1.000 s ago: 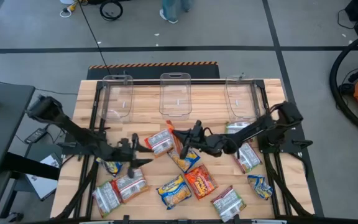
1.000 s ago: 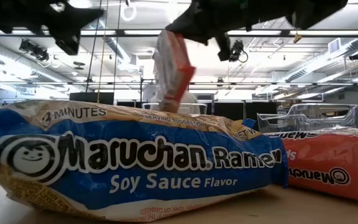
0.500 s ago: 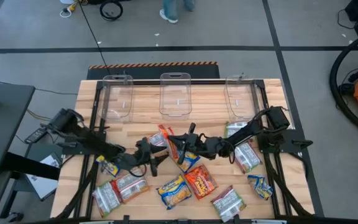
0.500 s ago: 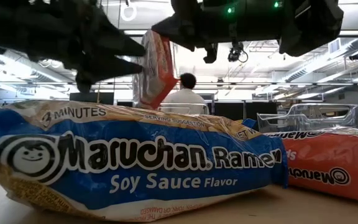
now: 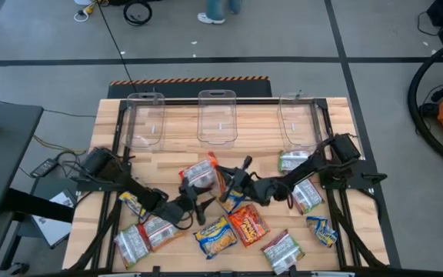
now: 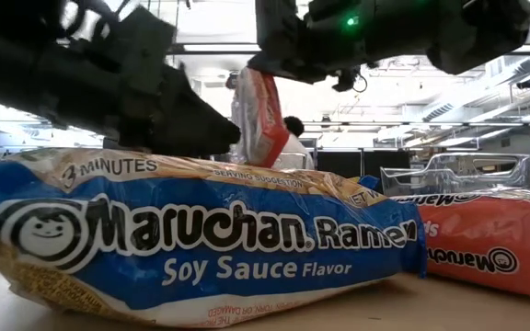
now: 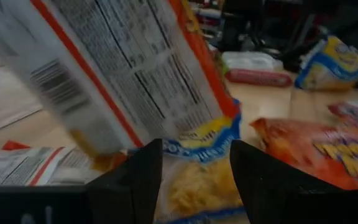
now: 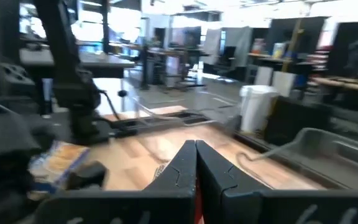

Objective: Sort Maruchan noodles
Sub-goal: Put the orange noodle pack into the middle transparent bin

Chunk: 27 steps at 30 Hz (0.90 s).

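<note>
My right gripper (image 5: pixel 228 181) is shut on an orange-red Maruchan packet (image 6: pixel 260 115) that hangs above the table's middle. Its white printed back (image 7: pixel 123 68) fills the upper left of the left wrist view. My left gripper (image 7: pixel 194 174) stands open just left of that packet, low over the table, with a yellow-and-blue packet (image 7: pixel 197 186) lying below its fingers. It touches nothing. Several more packets lie flat on the near half: a silvery one (image 5: pixel 198 173), an orange-red one (image 5: pixel 246 225) and a yellow-and-blue one (image 5: pixel 214 235). My right gripper pinches the orange-red packet by its upper end (image 6: pixel 251 78) between its two shut fingers. The fingers come in level from the table's right. The packet hangs below them, tilted, clear of the table and of the packets under it.
Three clear bins (image 5: pixel 146 119), (image 5: pixel 218 115), (image 5: pixel 298 119) stand in a row along the far edge. More packets (image 5: pixel 306 192) lie at the near left (image 5: pixel 160 229) and by the right arm. A person (image 6: pixel 288 138) sits in the room behind.
My left gripper has come down and reached toward the table's middle, ending close beside the hanging packet. My right gripper has sunk a little and rolled, and the packet has swung with it, still hanging clear.
</note>
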Each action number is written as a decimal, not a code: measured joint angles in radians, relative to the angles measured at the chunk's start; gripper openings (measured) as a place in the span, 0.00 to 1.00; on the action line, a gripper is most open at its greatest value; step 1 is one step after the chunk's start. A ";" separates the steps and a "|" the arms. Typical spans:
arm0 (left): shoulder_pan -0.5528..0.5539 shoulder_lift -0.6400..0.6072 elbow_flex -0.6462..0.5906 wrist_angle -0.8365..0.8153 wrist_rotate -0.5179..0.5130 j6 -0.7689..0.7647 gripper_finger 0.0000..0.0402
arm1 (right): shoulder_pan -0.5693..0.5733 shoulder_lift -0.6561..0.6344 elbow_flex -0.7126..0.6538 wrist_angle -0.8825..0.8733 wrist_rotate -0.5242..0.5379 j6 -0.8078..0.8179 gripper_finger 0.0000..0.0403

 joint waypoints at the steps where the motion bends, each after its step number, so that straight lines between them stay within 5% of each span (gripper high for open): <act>1: -0.008 -0.024 0.000 -0.035 -0.005 0.010 0.48 | 0.006 0.000 0.000 -0.002 0.025 -0.009 0.01; 9: -0.039 -0.226 0.000 -0.422 0.004 -0.048 0.48 | -0.018 0.000 0.017 -0.059 0.011 0.068 0.01; 17: -0.044 -0.385 0.000 -0.899 0.172 -0.389 0.48 | -0.082 0.000 0.135 -0.352 -0.135 0.152 0.01; 27: -0.077 -0.387 0.000 -1.030 0.157 -0.631 0.48 | -0.139 0.000 0.150 -0.528 -0.300 0.272 0.01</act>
